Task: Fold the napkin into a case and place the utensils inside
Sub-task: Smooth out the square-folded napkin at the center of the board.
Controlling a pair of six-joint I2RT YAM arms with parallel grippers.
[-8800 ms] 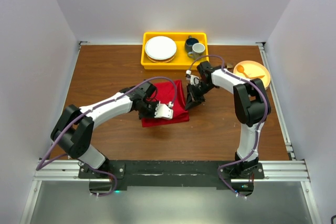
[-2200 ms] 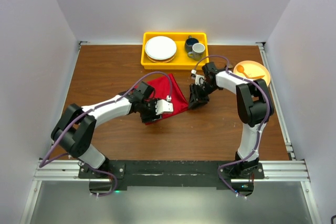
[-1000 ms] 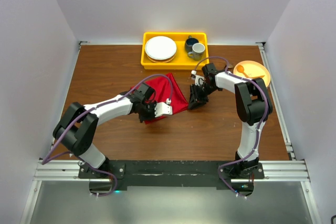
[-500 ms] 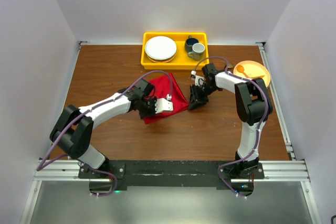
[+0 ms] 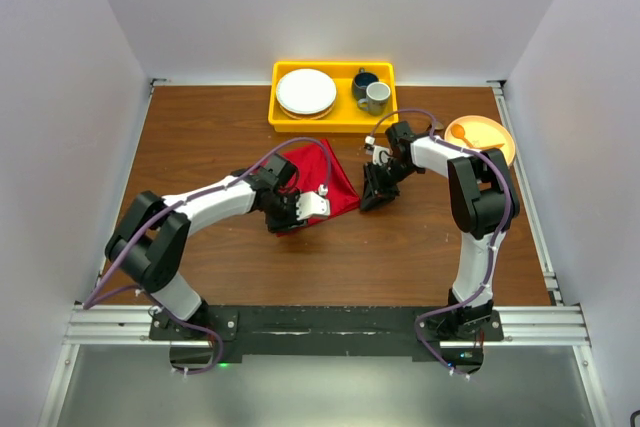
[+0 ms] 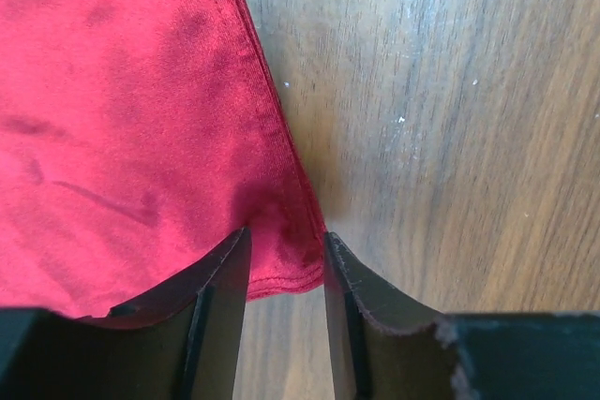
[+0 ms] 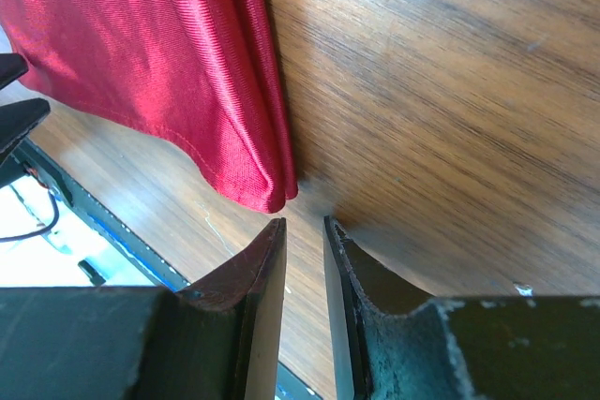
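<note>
Left gripper (image 6: 284,241) straddles the napkin (image 6: 122,119) corner, jaws parted; right gripper (image 7: 304,227) barely parted, empty. Cloth looks limp, slick: you'd pinch the hem.

The left arm (image 5: 205,203) and right arm (image 5: 481,197) bend inward, wrists low. The left gripper (image 6: 286,243) stands with jaws parted. The right gripper (image 7: 305,224) shows a narrow gap.

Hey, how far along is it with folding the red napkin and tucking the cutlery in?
Done: the soft red cloth napkin is partly folded, layers doubled at its edge, but not yet narrow. In hand: the left claw straddles one corner, jaws apart; the right claw sits beside another, holding nothing. Left: finishing the folds and moving the orange spoon off the round orange plate.
</note>
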